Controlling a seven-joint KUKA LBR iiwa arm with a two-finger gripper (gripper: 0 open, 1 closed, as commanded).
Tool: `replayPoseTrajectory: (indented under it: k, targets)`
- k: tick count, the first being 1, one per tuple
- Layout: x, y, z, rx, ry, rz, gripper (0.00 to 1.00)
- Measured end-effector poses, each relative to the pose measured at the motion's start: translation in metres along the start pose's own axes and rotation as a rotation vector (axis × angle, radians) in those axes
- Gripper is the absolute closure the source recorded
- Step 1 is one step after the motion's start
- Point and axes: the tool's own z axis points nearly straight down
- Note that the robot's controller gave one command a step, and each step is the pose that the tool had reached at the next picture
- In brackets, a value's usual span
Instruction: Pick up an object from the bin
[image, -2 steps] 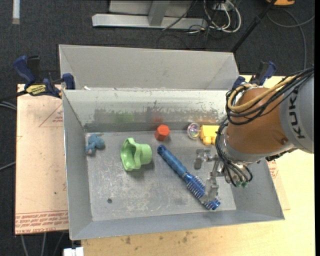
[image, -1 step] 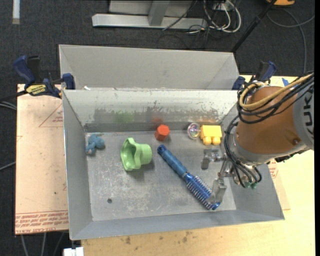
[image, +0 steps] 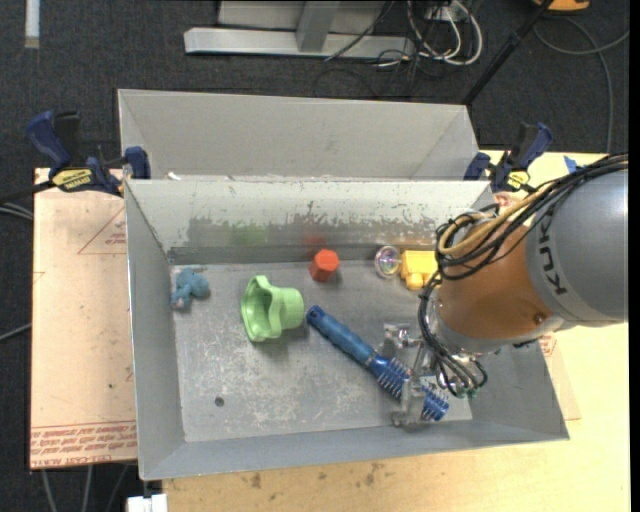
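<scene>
My gripper (image: 405, 380) is low in the bin's front right corner, over the bristle end of a blue brush (image: 343, 341). The brush lies slantwise, its handle pointing up and left toward the bin's middle. One grey finger (image: 400, 338) shows on the far side of the brush head and the other on the near side, so the gripper stands open astride it. Blue bristles show between and beside the fingers. A green cup (image: 270, 308) lies on its side just left of the handle's tip.
Along the back wall sit a small orange-red piece (image: 325, 264), a clear shiny ball (image: 387, 262) and a yellow block (image: 418, 269) partly behind the arm. A small pale blue figure (image: 187, 287) lies at the far left. The arm's orange cover hangs over the right side.
</scene>
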Motion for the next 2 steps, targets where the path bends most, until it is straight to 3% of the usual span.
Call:
replayPoseTrajectory:
  k: [1, 2]
  targets:
    - [0.001, 0.0, -0.003, 0.0, 0.001, 0.0, 1.0]
    - [-0.048, 0.004, -0.172, 0.001, -0.01, -0.012, 1.0]
